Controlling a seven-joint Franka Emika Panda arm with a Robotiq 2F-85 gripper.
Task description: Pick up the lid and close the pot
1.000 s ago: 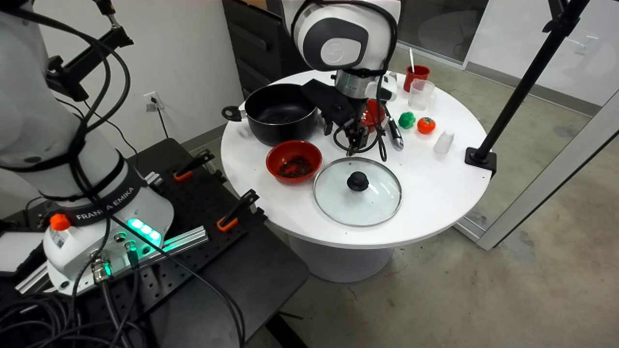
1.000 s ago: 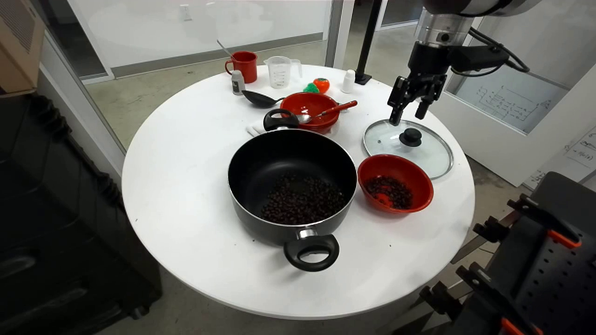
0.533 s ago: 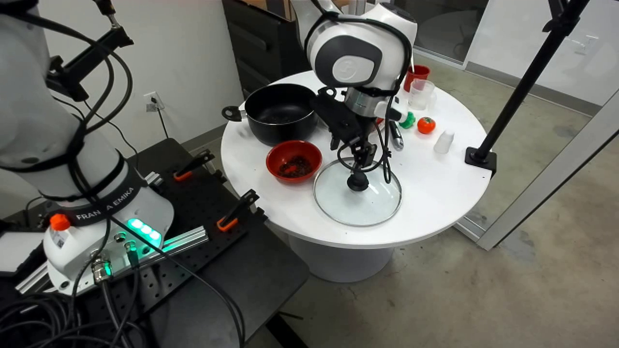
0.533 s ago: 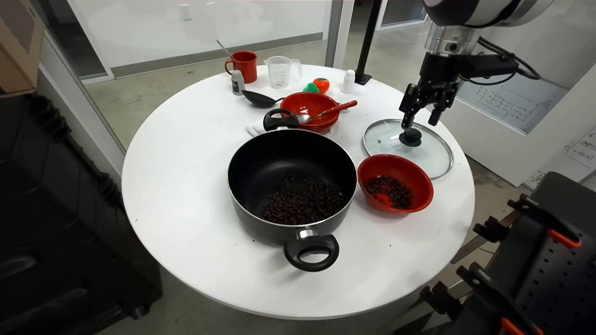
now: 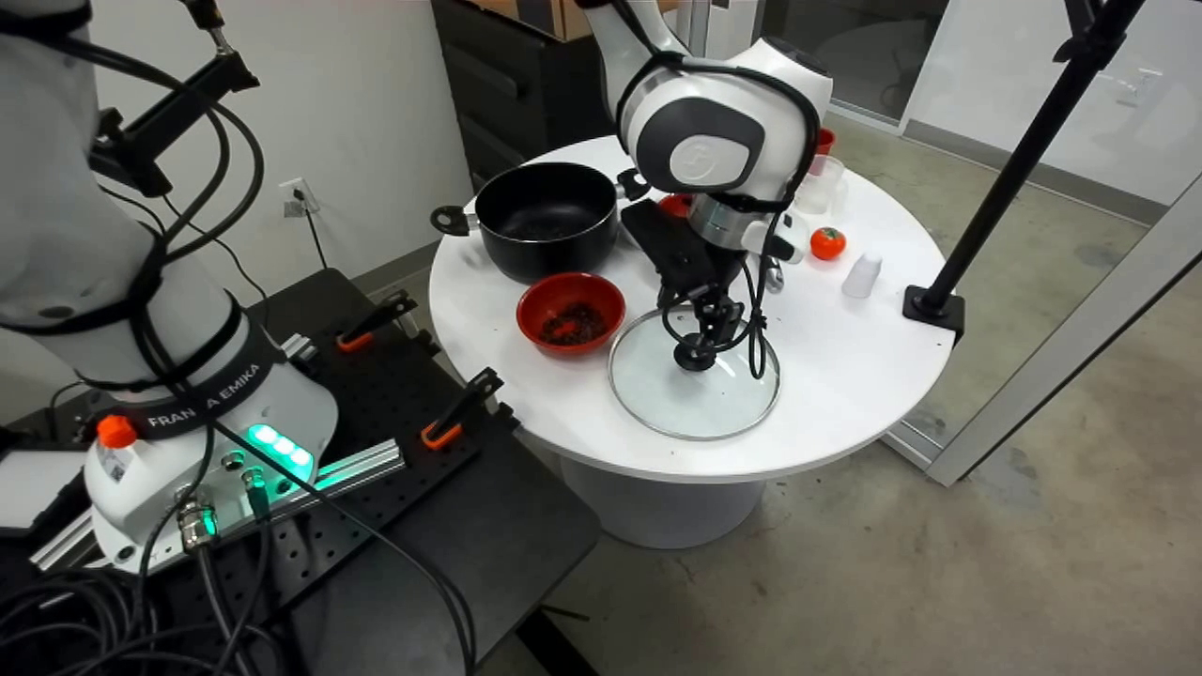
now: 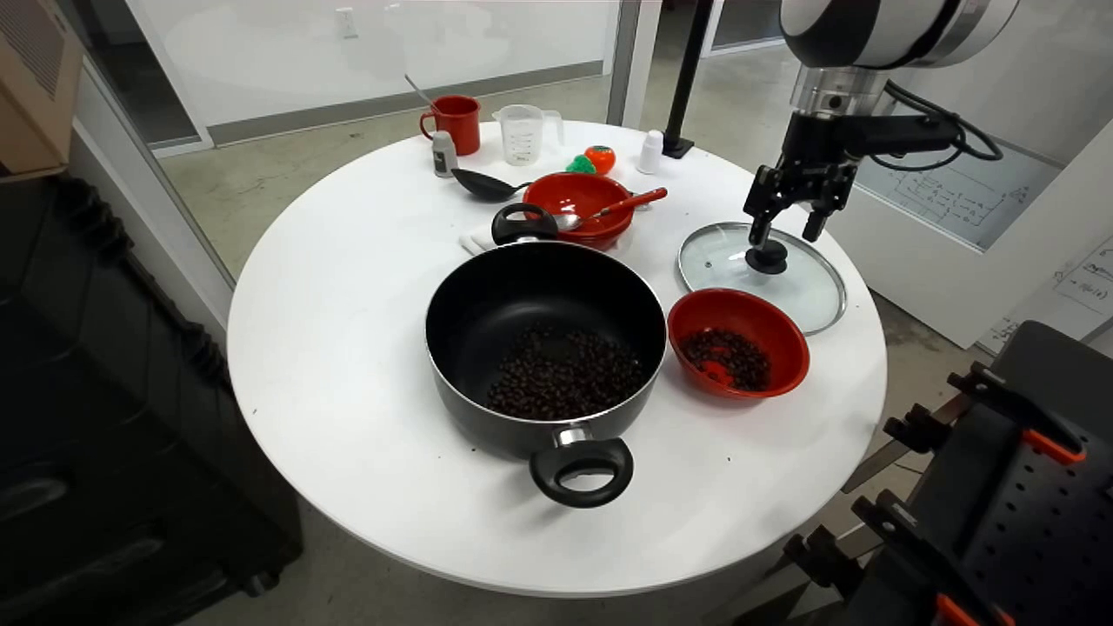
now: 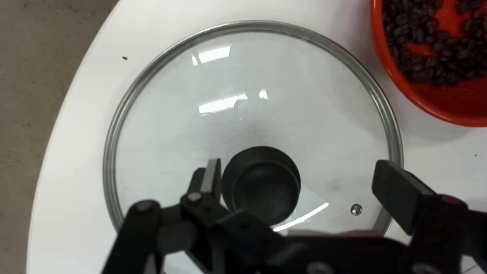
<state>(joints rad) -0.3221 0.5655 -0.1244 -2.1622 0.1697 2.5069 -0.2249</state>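
Gripper (image 6: 786,233) nearer lid (image 7: 251,129); label (image 5: 228,388) apparently "FRANKA"

One tabletop (image 6: 348,417) bears one pot (image 6: 517,304), one lid (image 5: 695,387), one mug (image 6: 458,126), one measuring jug (image 6: 520,139), one tomato (image 6: 600,160), two bottles (image 6: 444,156), at least two bowls (image 6: 739,309).

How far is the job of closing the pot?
Looks done: reaching the lid; the gripper is at the knob. In hand: apparently lining up the grasp, jaws open. Left: gripping, lifting and placing; the lid lies on the table, the pot stands uncovered.
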